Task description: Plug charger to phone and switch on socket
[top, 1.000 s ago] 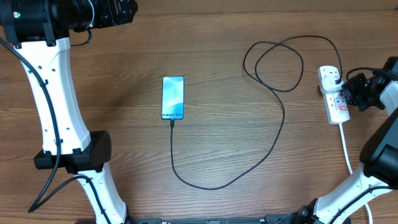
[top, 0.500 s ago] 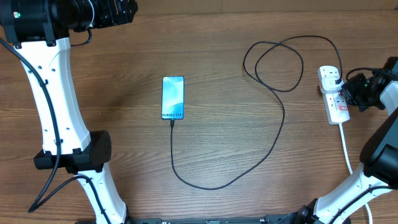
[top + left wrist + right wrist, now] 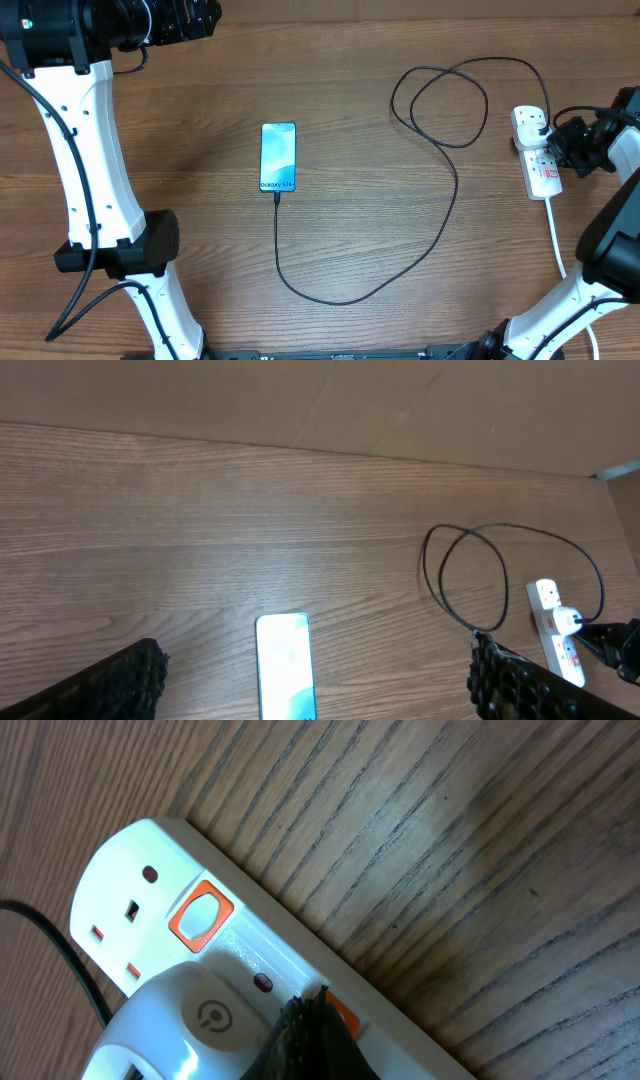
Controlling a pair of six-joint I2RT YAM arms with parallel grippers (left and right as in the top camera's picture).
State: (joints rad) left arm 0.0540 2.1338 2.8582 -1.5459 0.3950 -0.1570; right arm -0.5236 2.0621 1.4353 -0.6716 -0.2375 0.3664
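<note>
Phone (image 3: 278,157) is lying flat, screen up and lit, a little left of the tabletop (image 3: 200,220) centre. Charger (image 3: 440,215) is running from the phone's near short edge, with its connector tip touching that edge. The cable is curving toward the near edge, then looping at the far right. It is ending at the socket (image 3: 537,153) by the right edge. Right fingers (image 3: 305,1040) are clenched together, tip pressing on the socket at a red switch (image 3: 343,1011) beside a white plug body (image 3: 190,1020). Left fingers (image 3: 125,678) are released wide over the far-left corner, grasping nothing.
</note>
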